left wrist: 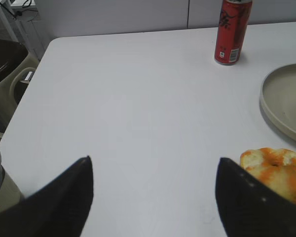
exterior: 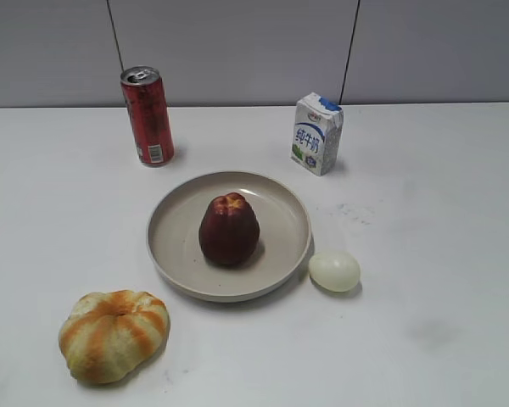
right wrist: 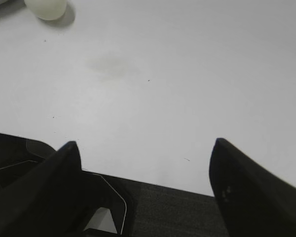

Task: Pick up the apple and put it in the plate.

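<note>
The apple (exterior: 229, 229) is seen upright in the middle of the plate (exterior: 284, 259), so the task is judged done. Both the left gripper (left wrist: 155, 190) and the right gripper (right wrist: 145, 170) are spread wide and empty. Little risk remains — a careless sweep could roll the egg (exterior: 334, 270) touching the plate's right rim. Behind the plate stand a can (exterior: 148, 116) and a carton (exterior: 316, 133); the bun (exterior: 114, 334) lies front-left.
</note>
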{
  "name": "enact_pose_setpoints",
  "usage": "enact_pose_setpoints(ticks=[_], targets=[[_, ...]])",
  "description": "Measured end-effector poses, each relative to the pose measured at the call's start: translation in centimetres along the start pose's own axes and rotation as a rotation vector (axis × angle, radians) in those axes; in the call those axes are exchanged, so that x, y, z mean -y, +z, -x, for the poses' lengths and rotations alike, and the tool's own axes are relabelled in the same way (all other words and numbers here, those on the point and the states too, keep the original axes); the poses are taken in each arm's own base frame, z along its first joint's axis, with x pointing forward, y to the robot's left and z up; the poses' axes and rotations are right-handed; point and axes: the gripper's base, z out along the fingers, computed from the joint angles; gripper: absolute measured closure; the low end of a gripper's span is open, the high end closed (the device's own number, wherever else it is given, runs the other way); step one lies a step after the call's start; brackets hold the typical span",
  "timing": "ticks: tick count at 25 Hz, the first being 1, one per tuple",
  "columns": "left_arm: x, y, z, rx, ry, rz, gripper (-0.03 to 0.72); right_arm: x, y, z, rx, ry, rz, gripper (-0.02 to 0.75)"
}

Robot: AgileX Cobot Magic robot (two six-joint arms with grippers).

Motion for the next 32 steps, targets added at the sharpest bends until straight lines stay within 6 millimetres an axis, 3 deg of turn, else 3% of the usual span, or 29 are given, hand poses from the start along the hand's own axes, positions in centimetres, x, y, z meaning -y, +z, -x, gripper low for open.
enact_pose_setpoints(ticks=[4,19,32], targets=[[0.0,0.0,0.0,0.000,0.000,0.000,0.101,0.1,-0.5,-1.1,0.079,-0.025,0.010,0.130],[0.0,0.0,0.0,0.000,0.000,0.000,0.101,0.1,-0.9,-1.4,0.117,-0.028,0.018,0.164],[0.0,0.0,0.0,0.000,0.000,0.001,0.101,0.3,-4.4,-4.7,0.438,0.149,-0.156,0.165]])
